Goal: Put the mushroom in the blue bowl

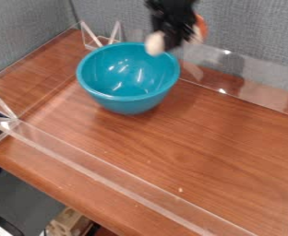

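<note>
Gripper: the black gripper (pixel 172 37) hangs at about one o'clock in the picture, fingers pointing mostly downward, clenched on the mushroom; it is blurred, so the single fingers cannot be told apart.
Mushroom: the mushroom (pixel 159 41) is held in the air between the jaws, its cream-white stem end sticking out at the gripper's nine o'clock side and a patch of orange-brown cap showing at its three o'clock side; it touches neither table nor bowl.
Mushroom against bowl: it sits over the far rim of the blue bowl, at roughly one o'clock of the bowl's centre, above the rim and not inside the hollow.
Blue bowl: the blue bowl (pixel 128 78) stands upright on the table at about eleven o'clock of the picture's centre; its glossy inside shows light reflections and nothing lying in it.
Table: the brown wooden table (pixel 159 152) fills most of the view.
Clear walls: low clear walls (pixel 110 180) fence the table along its edges, with clips at the nine o'clock and twelve o'clock corners.
Backdrop: a grey fabric panel (pixel 36 28) stands behind the table from ten to two o'clock.
</note>
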Controlling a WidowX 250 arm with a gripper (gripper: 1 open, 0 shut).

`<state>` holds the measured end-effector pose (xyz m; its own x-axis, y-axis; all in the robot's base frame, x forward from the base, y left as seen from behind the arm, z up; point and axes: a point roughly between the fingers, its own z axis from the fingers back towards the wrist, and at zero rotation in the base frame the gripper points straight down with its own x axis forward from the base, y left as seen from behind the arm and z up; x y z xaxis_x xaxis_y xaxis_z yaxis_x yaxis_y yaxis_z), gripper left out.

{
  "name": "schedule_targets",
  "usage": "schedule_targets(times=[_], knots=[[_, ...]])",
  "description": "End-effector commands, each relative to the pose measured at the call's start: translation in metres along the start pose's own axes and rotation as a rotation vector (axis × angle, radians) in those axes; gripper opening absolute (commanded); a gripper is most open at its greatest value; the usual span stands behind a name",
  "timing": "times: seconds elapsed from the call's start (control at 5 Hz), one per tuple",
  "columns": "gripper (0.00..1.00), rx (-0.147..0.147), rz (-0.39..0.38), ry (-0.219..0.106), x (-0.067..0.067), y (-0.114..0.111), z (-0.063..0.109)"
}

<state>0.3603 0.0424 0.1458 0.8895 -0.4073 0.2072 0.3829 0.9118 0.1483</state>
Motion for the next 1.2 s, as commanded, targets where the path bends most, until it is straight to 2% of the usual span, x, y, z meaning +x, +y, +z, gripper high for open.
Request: schedule_targets(times=[0.0, 0.6, 1.0], knots=[[0.0, 0.023, -0.025, -0.049, 0.009, 0.003, 0.013], [0.0, 0.003, -0.036, -0.026, 0.003, 0.002, -0.004], [0.0, -0.003, -0.049, -0.023, 0.002, 0.0, -0.01]])
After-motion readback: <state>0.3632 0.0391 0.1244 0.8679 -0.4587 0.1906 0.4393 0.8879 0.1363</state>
